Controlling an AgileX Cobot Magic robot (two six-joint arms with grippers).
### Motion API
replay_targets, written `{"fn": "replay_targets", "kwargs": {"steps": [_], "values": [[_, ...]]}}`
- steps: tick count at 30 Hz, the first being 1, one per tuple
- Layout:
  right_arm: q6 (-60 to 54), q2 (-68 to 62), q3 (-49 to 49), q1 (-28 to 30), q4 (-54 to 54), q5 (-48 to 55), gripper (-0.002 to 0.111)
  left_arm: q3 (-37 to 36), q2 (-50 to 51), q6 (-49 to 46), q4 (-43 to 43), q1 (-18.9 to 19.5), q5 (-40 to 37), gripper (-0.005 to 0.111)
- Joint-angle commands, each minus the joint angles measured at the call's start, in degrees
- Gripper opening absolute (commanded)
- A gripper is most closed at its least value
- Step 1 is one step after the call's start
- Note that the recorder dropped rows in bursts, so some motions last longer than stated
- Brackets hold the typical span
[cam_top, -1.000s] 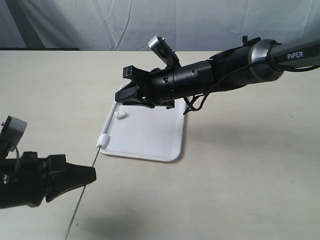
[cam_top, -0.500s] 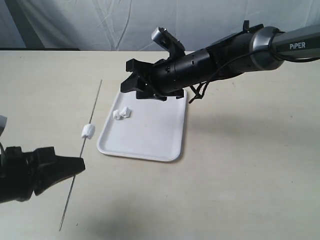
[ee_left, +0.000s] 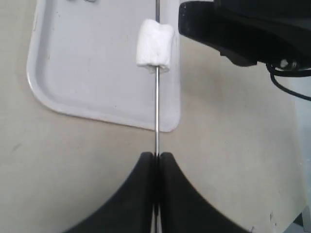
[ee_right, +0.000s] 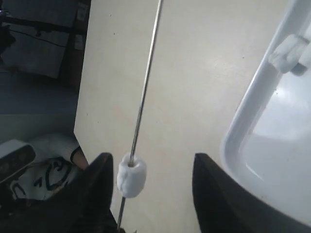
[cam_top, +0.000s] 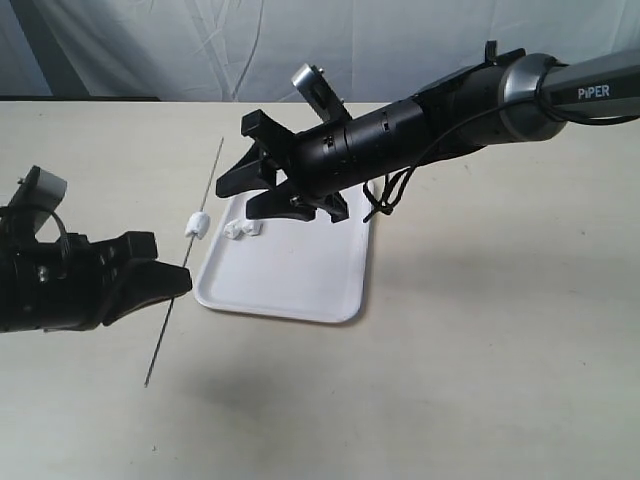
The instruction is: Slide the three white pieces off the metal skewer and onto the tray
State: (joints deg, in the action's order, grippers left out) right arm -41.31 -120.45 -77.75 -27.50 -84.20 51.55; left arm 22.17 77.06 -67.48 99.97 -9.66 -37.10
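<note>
1. Left gripper [cam_top: 178, 280]: nearest item, off the tray's [cam_top: 300, 275] near-left corner. Jaws pressed together, clamped on the skewer [cam_top: 211, 170]. In the left wrist view the fingertips [ee_left: 146, 162] meet around the rod with no gap.

2. Skewer: thin grey metal rod running alongside the tray's left edge. Its near end pokes out past the left gripper. Its far end reaches beyond the tray's far-left corner.

3. Skewered piece [cam_top: 196, 224]: one white chunk threaded on the rod, just outside the tray's left edge, between the left gripper and the rod's far end. Also seen at [ee_left: 155, 42] and [ee_right: 131, 176].

4. Tray: flat, white, rectangular, rounded corners, low rim. It lies on the table [cam_top: 480, 350].

5. Loose pieces [cam_top: 244, 230]: two white chunks lying together inside the tray, near its far-left corner, off the rod.

6. Right gripper [cam_top: 238, 195]: over the tray's far-left corner, jaws spread wide and holding nothing. In the right wrist view the skewered piece sits between its fingers [ee_right: 92, 194], close beside one. Contact cannot be told.

7. Cloth [cam_top: 150, 50]: pale backdrop beyond the tray's far side.
</note>
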Motion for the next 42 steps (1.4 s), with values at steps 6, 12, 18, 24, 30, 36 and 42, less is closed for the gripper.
{"fn": "replay_targets", "kwargs": {"steps": [6,12,18,24,30,36,42], "values": [[0.0,0.2,-0.2,0.1,1.4,3.4,0.049,3.6,6.0,-0.6,0.0,-0.2,-4.0,0.0],[1.0,0.2,-0.2,0.1,6.2,4.6,0.049,5.8,7.6,-0.4,0.0,-0.2,-8.8,0.0],[1.0,0.2,-0.2,0.1,4.9,4.6,0.039,5.8,7.6,-0.3,0.0,-0.2,-9.5,0.0],[0.3,0.2,-0.2,0.1,4.9,5.1,0.027,5.8,7.6,-0.3,0.0,-0.2,-9.3,0.0],[0.3,0.2,-0.2,0.1,4.7,3.1,0.033,4.7,7.6,1.1,0.0,-0.2,-8.8,0.0],[0.2,0.2,-0.2,0.1,4.7,3.1,0.032,3.9,7.6,0.0,0.0,-0.2,-5.3,0.0],[-0.1,0.2,-0.2,0.1,4.7,4.8,0.032,4.3,7.6,0.0,0.0,-0.2,-6.3,0.0]]}}
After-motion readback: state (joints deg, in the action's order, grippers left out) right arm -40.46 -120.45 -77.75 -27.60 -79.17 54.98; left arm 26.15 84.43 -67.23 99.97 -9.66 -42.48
